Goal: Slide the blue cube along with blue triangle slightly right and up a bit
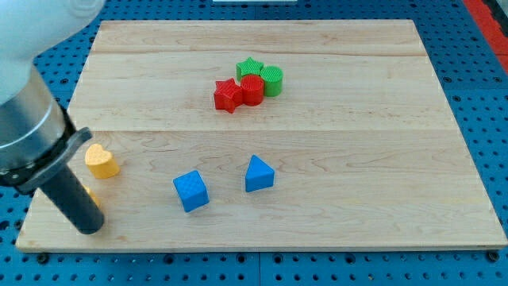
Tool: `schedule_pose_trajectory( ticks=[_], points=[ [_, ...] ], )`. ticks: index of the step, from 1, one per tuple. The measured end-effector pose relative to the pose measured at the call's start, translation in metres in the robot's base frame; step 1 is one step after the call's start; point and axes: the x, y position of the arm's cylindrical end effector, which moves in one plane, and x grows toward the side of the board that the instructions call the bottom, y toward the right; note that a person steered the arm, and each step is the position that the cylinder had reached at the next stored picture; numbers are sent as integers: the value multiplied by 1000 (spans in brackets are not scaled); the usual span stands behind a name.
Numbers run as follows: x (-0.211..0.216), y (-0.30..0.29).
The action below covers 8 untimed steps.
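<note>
The blue cube (191,191) lies on the wooden board (333,151) near the view's bottom, left of centre. The blue triangle (259,174) lies a short way to its right and slightly higher, apart from it. My rod comes down from the view's top left, and my tip (90,225) rests near the board's bottom left corner, well to the left of the blue cube and touching neither blue block.
A yellow heart (101,161) lies just above my tip, and a second yellow block (93,195) is mostly hidden behind the rod. A cluster of a red star (228,95), red cylinder (252,89), green star (250,67) and green cylinder (272,80) sits above the centre.
</note>
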Motion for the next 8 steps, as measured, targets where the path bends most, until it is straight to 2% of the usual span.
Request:
schedule_pose_trajectory(
  ticks=[1, 2, 5, 6, 8],
  points=[
    [-29, -3],
    [-40, -2],
    [-40, -2],
    [-38, 17],
    [-35, 116]
  ],
)
